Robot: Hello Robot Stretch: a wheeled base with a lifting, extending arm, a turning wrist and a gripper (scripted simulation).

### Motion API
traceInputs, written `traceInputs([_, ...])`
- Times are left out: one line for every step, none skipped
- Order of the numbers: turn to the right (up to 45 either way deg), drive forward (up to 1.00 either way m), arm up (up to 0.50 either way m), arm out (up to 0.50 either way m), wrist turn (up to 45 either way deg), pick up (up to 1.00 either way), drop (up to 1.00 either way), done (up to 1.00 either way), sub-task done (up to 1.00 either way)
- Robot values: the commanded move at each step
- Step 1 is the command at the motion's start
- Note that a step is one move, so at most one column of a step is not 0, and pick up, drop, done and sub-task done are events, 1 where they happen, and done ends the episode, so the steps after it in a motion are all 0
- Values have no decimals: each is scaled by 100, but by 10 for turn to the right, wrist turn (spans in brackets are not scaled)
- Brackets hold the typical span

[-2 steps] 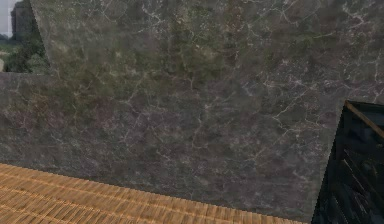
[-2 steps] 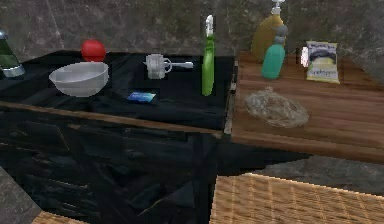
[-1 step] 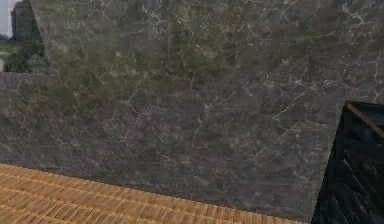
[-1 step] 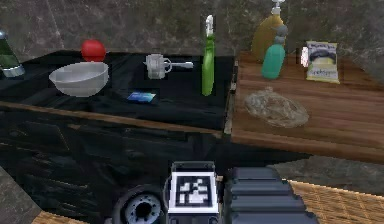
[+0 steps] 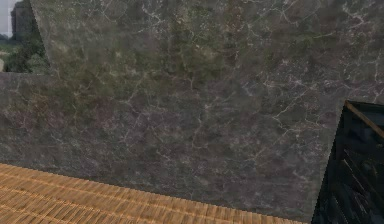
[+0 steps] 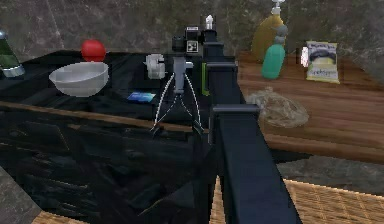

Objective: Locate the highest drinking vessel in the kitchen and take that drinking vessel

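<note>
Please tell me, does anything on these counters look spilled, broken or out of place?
Nothing looks spilled or broken. The one untidy thing is a pale cloth lying crumpled on the wooden counter. The bowl and the cup on the dark counter stand upright.

— What sits at the arm side view's left edge?
— A green-and-grey thing (image 6: 8, 55), cut by the edge; can't name it.
— The yellow bottle (image 6: 266, 32)?
— Its top runs off the upper edge.
— Does the gripper (image 6: 177, 118) hold anything?
— Can't tell; the table (image 6: 115, 100) lies behind it. The small blue thing (image 6: 140, 96) is too small to name.
</note>
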Motion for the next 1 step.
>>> traceInputs([0, 0, 0, 0, 450, 0, 0, 0, 0])
